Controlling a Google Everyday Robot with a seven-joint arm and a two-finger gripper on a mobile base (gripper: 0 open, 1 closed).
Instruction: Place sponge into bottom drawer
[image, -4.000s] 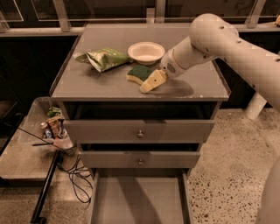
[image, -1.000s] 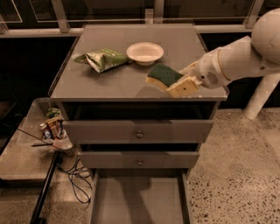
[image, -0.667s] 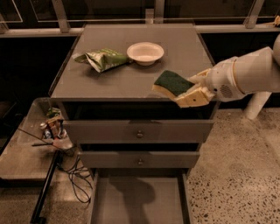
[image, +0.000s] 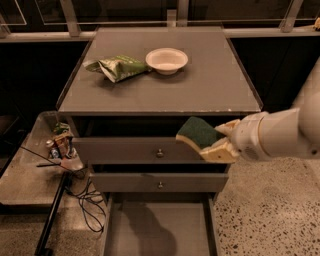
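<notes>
My gripper (image: 222, 140) comes in from the right on a white arm and is shut on the sponge (image: 196, 133), dark green face up over pale yellow foam. It holds the sponge in the air in front of the cabinet, level with the top drawer front. The bottom drawer (image: 160, 231) is pulled open below, a wide grey tray with a bare floor. The sponge is above the drawer's right part, well clear of it.
On the cabinet top (image: 210, 85) lie a green foil snack bag (image: 117, 66) and a white bowl (image: 166, 60). Two grey drawer fronts with round knobs (image: 159, 153) are above the open drawer. A low side table (image: 30, 170) with small items and cables stands at left.
The gripper has lifted the sponge off the cabinet top, carried it forward past the front edge and lowered it in front of the drawers.
</notes>
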